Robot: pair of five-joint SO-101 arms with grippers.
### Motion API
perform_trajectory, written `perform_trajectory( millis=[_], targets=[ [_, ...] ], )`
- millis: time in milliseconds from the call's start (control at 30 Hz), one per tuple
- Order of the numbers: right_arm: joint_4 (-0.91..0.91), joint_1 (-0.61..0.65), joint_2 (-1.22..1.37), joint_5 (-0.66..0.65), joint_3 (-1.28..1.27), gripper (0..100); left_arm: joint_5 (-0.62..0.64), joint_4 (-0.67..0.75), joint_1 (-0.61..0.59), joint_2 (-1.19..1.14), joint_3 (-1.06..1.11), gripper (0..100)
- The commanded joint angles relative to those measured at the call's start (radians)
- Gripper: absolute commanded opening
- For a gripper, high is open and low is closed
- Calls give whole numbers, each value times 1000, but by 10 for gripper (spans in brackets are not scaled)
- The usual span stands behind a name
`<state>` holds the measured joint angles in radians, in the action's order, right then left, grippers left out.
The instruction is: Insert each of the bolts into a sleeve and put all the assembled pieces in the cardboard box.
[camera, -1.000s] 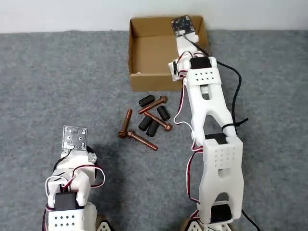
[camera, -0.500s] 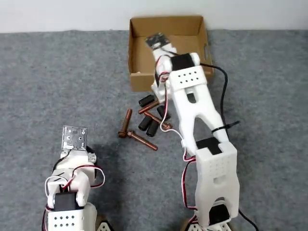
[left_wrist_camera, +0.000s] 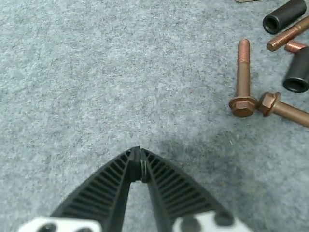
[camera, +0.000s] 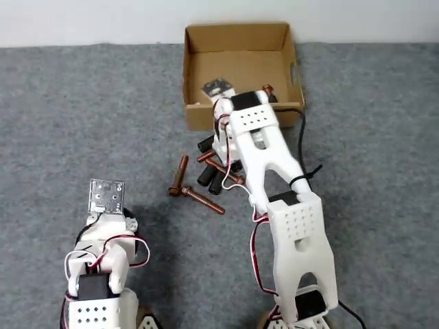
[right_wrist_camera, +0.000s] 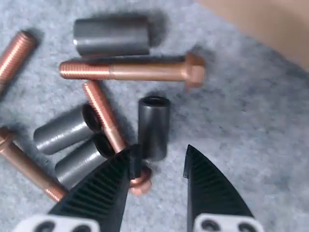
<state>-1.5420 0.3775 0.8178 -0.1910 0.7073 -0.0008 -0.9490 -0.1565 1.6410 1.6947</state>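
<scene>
Copper bolts and black sleeves lie loose on the grey carpet in front of the cardboard box (camera: 236, 38). My right gripper (right_wrist_camera: 161, 162) hangs open just above the pile, its tips on either side of the near end of one black sleeve (right_wrist_camera: 153, 128). A bolt (right_wrist_camera: 130, 70) lies beyond that sleeve and another bolt (right_wrist_camera: 108, 118) beside it. Two more sleeves (right_wrist_camera: 65, 129) lie to the side. A copper bolt end (camera: 267, 88) shows inside the box, beside the right arm (camera: 257, 133). My left gripper (left_wrist_camera: 140, 159) is shut on nothing, low over bare carpet, short of a bolt (left_wrist_camera: 243, 77).
Two bolts (camera: 180, 175) (camera: 202, 199) lie at the pile's left edge, nearest the left arm (camera: 103, 253). The box stands against the back wall. Open carpet lies left of the pile and right of the right arm.
The right arm has swung back from over the far part of the box to the pile in front of it. The left arm has not moved.
</scene>
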Motion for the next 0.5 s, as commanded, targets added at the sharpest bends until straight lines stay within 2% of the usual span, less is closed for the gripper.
perform_trajectory(
  millis=[0,300,433,467],
  targets=[
    [41,19,-4,-8,38,143,-8,-3,-6,6,-4,6],
    [96,4,97,-8,38,134,-8,-3,-6,6,-4,6],
    [76,-2,122,-8,38,0,-8,-3,-6,6,-4,6],
    [65,-2,122,-8,38,13,-8,-3,-6,6,-4,6]
  ],
)
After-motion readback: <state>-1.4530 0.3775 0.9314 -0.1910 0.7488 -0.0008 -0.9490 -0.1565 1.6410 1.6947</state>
